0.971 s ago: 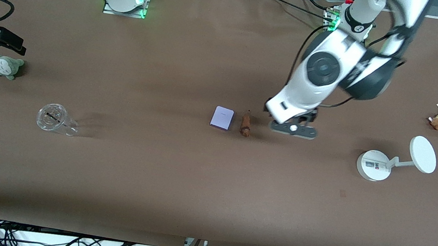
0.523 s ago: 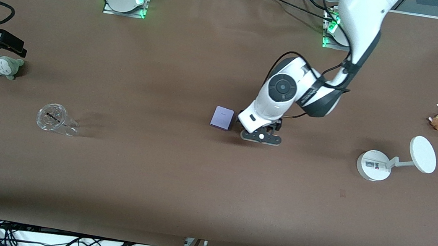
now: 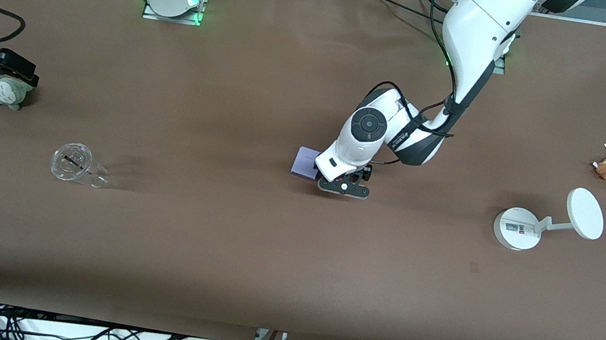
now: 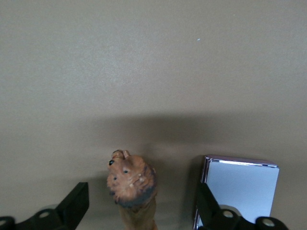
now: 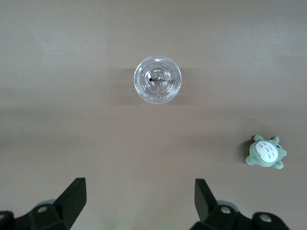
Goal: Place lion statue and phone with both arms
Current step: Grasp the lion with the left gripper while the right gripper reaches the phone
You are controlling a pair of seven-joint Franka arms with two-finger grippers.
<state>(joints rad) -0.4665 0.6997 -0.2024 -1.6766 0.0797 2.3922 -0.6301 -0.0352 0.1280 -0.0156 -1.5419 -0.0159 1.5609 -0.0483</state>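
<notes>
Since a second ago your left gripper (image 3: 343, 188) has been sliding from the bare table toward the lion statue (image 4: 132, 184), and now it's sitting low right over it. Fingers (image 4: 74, 203) are spread wide, one on each side of the lion, and from what the left wrist view is showing they aren't touching it. You're not holding anything yet. The lion is lying on the table (image 3: 246, 244) near the middle, head end poking out between the fingers, and in the front view the arm is covering it up. The phone (image 3: 304, 162) is lying flat just beside the lion, toward the right arm's end of the table, and one finger is coming down in the gap between the two.

Your right gripper (image 3: 6, 66) is waiting at its own end of the table, over the grey-green plush (image 3: 7, 91), fingers wide open and empty. The clear cup (image 3: 72, 163) is sitting nearer the front camera than that plush.
</notes>
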